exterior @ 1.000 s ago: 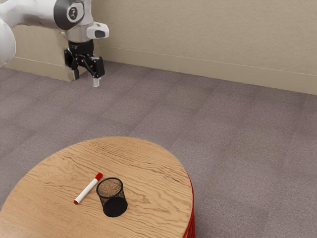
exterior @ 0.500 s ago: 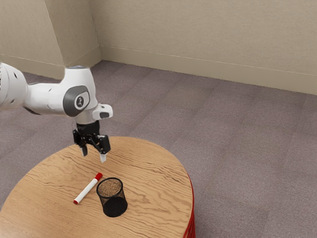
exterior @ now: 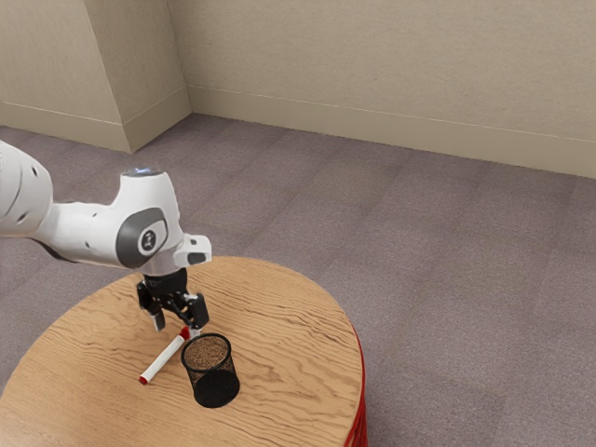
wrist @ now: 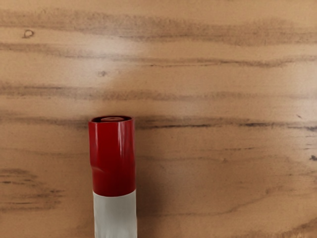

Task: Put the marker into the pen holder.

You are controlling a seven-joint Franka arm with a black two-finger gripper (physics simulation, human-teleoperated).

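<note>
Exterior view: our gripper point(exterior: 177, 328) hangs low by the red cap point(wrist: 113, 158) of the marker point(exterior: 163, 361), fingers spread apart, gripping nothing. The marker lies on the table point(exterior: 289, 391). Just beside it, toward the exterior view's right, the holder point(exterior: 216, 387) stands upright, crowding our nearer finger.

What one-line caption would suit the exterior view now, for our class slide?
Black two-finger gripper, open above a white marker with red ends, beside a black mesh pen holder.
</note>
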